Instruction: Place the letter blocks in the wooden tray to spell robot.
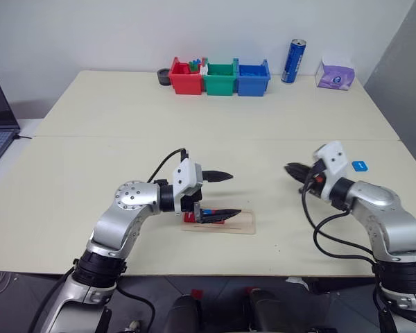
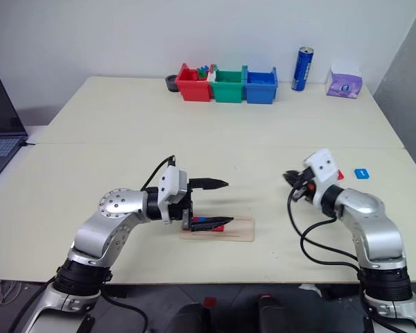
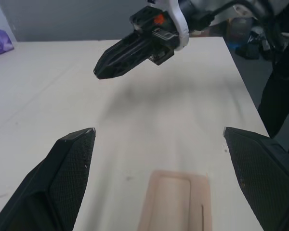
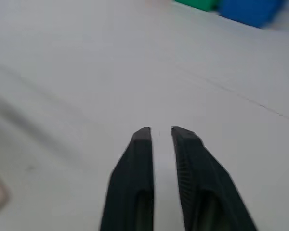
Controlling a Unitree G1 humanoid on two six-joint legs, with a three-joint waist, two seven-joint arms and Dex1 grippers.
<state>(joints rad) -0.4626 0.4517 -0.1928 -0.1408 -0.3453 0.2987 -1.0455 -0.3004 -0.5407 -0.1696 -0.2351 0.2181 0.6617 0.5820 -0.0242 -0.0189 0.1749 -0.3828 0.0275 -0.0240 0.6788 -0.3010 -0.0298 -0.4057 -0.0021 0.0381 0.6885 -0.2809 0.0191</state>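
My right claw, nearly closed and empty, sits nearer the blue tile off to its right; my open left claw hovers over the wooden tray.

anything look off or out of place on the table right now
Nothing is spilled or damaged. One blue letter block lies far from the wooden tray, out by the right arm with a red one beside it. The tray holds tiles at its left end, under the open left claw.
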